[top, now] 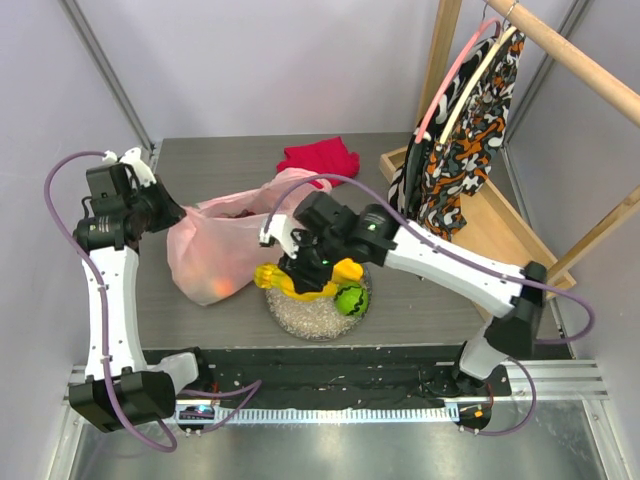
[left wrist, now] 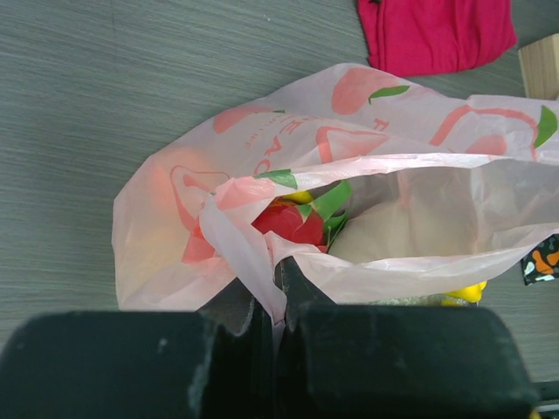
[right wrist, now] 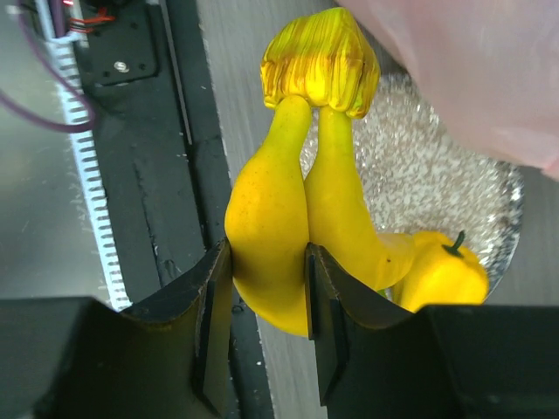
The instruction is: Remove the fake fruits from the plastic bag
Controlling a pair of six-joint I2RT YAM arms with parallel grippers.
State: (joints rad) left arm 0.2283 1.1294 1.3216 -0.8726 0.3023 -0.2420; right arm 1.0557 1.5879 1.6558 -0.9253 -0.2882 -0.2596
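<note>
Yellow bananas [right wrist: 271,218] are held by the right gripper [right wrist: 268,262] over the plate [top: 300,316], while the left gripper [left wrist: 278,301] pinches the plastic bag [left wrist: 166,209], a red fruit [left wrist: 286,223] inside it.

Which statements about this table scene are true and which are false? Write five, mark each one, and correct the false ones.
1. The right gripper holds the bananas. True.
2. The left gripper is open and clear of the bag. False: it is shut on the bag's rim.
3. A green watermelon lies on the plate. True.
4. The bag is empty. False: a red fruit shows inside it.
5. The red cloth covers the plate. False: it lies apart from the plate, beyond the bag.
</note>
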